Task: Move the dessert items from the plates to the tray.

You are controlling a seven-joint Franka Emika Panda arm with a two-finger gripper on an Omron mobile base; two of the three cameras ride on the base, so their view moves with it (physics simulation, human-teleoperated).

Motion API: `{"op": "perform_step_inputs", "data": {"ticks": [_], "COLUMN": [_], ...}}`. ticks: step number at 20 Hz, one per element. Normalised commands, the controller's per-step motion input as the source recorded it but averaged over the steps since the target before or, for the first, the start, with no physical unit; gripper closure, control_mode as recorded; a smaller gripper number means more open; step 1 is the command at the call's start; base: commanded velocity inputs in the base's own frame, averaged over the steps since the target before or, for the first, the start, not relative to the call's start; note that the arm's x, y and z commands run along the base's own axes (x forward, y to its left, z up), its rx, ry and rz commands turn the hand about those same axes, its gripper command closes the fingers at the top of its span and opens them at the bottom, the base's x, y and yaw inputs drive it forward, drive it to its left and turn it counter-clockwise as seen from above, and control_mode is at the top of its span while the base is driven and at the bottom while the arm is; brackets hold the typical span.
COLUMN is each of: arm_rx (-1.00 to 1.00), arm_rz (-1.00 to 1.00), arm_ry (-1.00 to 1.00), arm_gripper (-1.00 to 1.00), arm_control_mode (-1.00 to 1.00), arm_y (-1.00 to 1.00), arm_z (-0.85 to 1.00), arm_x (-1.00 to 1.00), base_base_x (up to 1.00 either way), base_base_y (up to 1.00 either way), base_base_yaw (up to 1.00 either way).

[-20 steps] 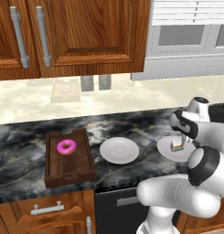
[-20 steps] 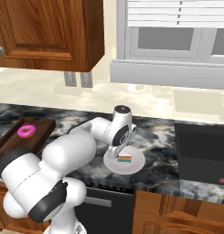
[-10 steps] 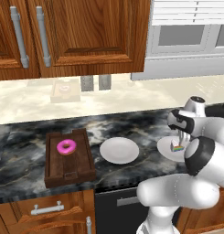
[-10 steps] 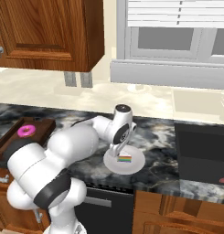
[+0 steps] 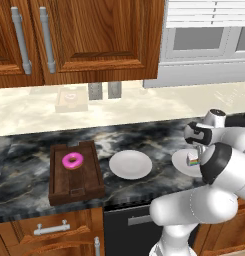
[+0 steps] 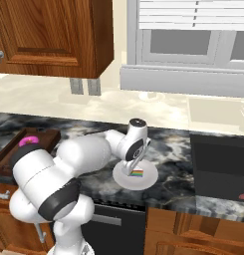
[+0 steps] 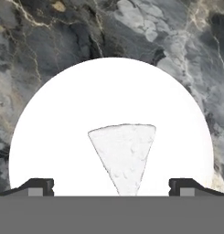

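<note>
Hand view, mine alone: white iced top of the cake wedge [image 7: 124, 153], point toward me, on its plate [image 7: 63, 137]. My hand [image 7: 111, 186] hangs directly over it, tips wide apart on either side, gripping nothing. The rainbow layers show from the base views [image 5: 194, 161] [image 6: 137, 173].

Count:
- Desserts, two: one cake wedge on the right plate [image 5: 181, 162] [image 6: 148, 175]; one pink donut [image 5: 72, 160] [image 6: 28, 141] lying in the tray [image 5: 79, 186] [image 6: 4, 159].
- Plates, two: the left one [image 5: 130, 164] bare, just beside the tray.
- Tray, one.

Surface: dark marbled bench [image 5: 24, 150] [image 6: 93, 134]. Room: wooden wall cupboards [image 5: 94, 35], cream backsplash, window with blind [image 6: 193, 15].
</note>
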Motion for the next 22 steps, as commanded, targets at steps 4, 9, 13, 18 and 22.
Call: {"op": "perform_step_inputs", "data": {"ticks": [4,9,13,18,22], "arm_rx": [0.0,0.0,0.0,0.0,0.0], "arm_rz": [0.0,0.0,0.0,0.0,0.0], "arm_ry": [0.0,0.0,0.0,0.0,0.0], "arm_gripper": [-1.0,-1.0,-1.0,-1.0,-1.0], "arm_control_mode": [-1.0,-1.0,-1.0,-1.0,-1.0], "arm_y": [0.0,0.0,-0.04,-0.03,-0.02], "arm_z": [-0.01,-0.03,-0.07,-0.18,-0.33], "arm_x": [0.0,0.0,0.07,0.04,0.0], "base_base_x": [0.0,0.0,0.0,0.0,0.0], "base_base_y": [0.0,0.0,0.0,0.0,0.0], "base_base_yaw": [0.0,0.0,0.0,0.0,0.0]}}
